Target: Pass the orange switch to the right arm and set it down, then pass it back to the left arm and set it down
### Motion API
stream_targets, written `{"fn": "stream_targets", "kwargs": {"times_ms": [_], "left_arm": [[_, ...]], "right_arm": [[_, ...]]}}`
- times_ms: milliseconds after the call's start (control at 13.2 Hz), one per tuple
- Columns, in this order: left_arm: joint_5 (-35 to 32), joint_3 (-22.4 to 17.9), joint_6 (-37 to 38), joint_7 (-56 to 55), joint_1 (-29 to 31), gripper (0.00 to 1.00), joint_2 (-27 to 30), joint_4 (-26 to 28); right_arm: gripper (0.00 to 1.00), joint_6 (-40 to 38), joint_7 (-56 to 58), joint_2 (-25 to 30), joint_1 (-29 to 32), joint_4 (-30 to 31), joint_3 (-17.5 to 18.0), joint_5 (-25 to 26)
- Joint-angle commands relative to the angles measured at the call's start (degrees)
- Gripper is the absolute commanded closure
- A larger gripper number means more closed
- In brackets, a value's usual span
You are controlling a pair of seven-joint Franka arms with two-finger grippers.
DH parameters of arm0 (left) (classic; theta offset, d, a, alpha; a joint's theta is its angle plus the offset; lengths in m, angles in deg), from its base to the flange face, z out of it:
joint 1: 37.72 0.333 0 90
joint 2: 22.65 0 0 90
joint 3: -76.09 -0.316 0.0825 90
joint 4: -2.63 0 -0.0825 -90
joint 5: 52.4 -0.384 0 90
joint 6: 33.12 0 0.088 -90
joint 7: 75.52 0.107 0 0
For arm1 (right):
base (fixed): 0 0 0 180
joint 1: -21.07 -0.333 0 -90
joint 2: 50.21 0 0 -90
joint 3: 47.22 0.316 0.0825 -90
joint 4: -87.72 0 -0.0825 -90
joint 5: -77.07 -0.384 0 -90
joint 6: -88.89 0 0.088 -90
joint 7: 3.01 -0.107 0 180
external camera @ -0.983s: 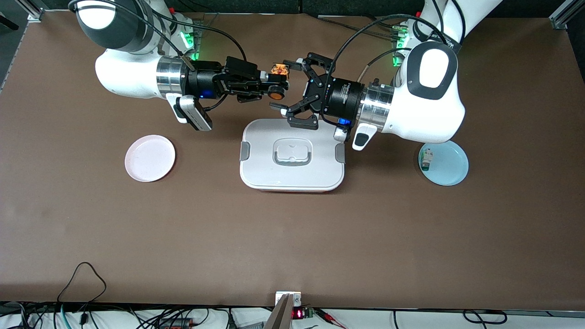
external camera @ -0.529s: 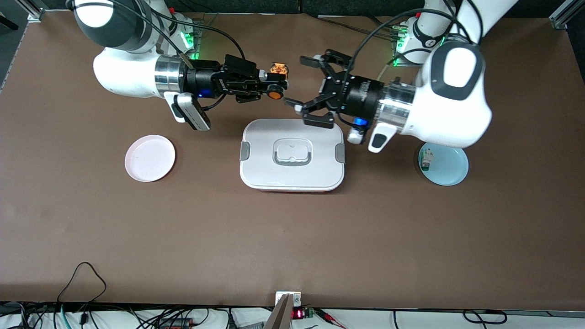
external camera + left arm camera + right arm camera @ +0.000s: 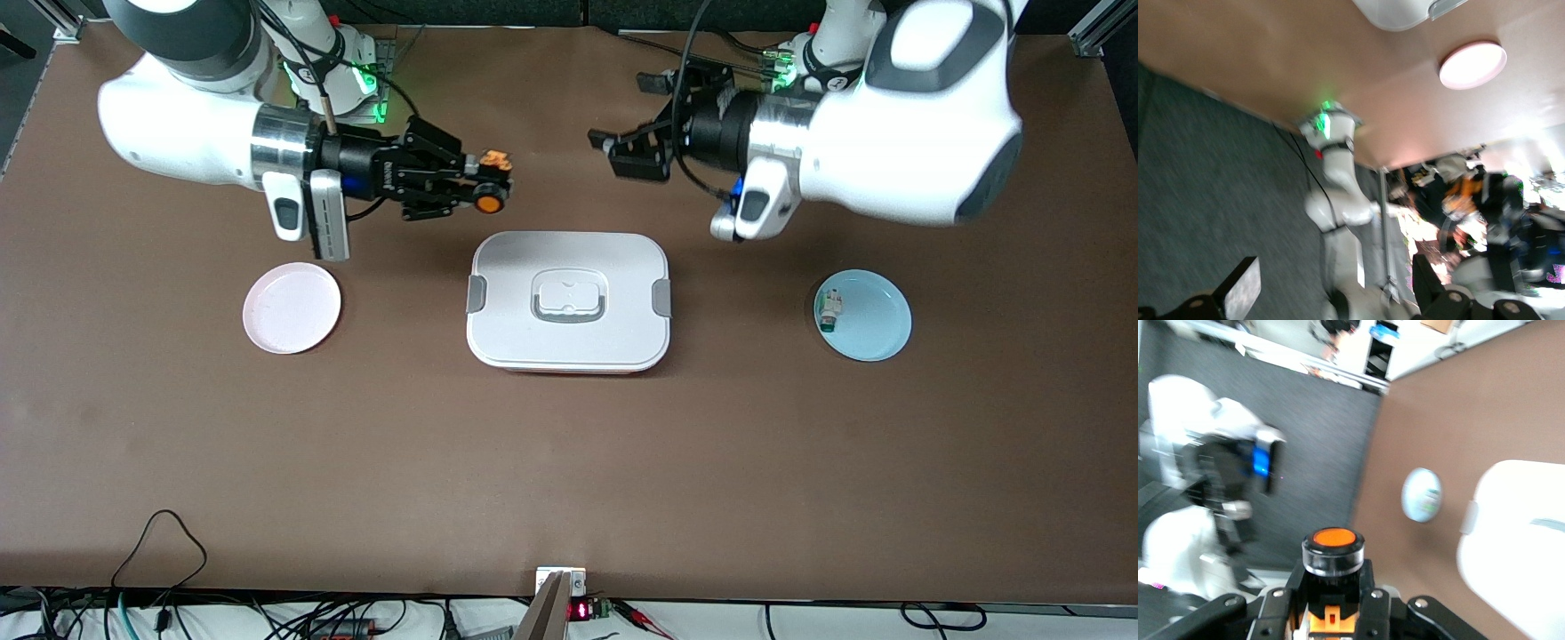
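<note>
No readable brand or writing anywhere in these views; small print on the arm bodies is too fine to make out.

Right gripper (image 3: 480, 182) is clamped tight on the orange switch (image 3: 488, 201), fingers pinching its black body with the orange cap facing out. In the right wrist view the switch (image 3: 1330, 555) sits upright between the fingers (image 3: 1275, 603). It hangs over bare table, at about 10 o'clock from the box (image 3: 569, 300).

Left gripper (image 3: 627, 147) has fingers spread wide, holding nothing, touching nothing. It is over the table at about 1 o'clock from the box. In the left wrist view its fingertips (image 3: 1238, 293) stand far apart.

Versus one second ago: the two grippers were almost tip to tip above the box's edge nearest the robot bases, left fingers open around the switch end. The arms have since pulled apart, with a wide gap now between them. The right gripper moved toward its own end of the table with the switch; the left withdrew toward its base and rose.

Pink plate (image 3: 292, 307) lies at 9 o'clock from the box, blue plate (image 3: 871, 320) at 3 o'clock, with a small white switch with a green tip (image 3: 829, 310) on its rim side nearest the box. None of these has moved.
</note>
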Motion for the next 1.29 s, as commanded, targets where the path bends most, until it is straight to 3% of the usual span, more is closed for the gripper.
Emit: {"fn": "stream_targets", "kwargs": {"times_ms": [0, 378, 605, 907, 1134, 1209], "left_arm": [[-8.08, 0.44, 2.48, 5.53, -0.22, 0.0, 3.28, 0.82], [-20.39, 0.52, 7.31, 20.73, -0.22, 0.0, 4.78, 0.83], [-23.21, 0.61, 9.95, 21.8, -0.22, 0.0, 5.13, 0.74], [-35.77, 1.84, 10.4, 35.04, -1.11, 0.0, 6.97, 1.44], [-38.25, -0.51, 10.84, 46.72, 0.12, 0.0, 9.51, 3.89], [-38.25, -2.62, 11.1, 51.29, 0.13, 0.0, 10.74, 5.29]], "right_arm": [[0.74, -2.97, 5.68, 0.65, 1.48, 0.56, -1.93, 10.48], [0.75, -4.74, 18.86, -0.92, 5.96, 0.56, -3.6, 35.26], [0.79, -4.74, 24.67, -2.6, 8.07, 0.56, -3.78, 49.32], [0.83, -6.15, 26.87, -3.47, 8.95, 0.82, -3.78, 66.02], [0.85, -5.18, 31.26, -5.14, 9.39, 1.17, -3.78, 77.02], [0.86, -4.92, 32.93, -5.41, 10.0, 1.17, -3.78, 78.27]]}}
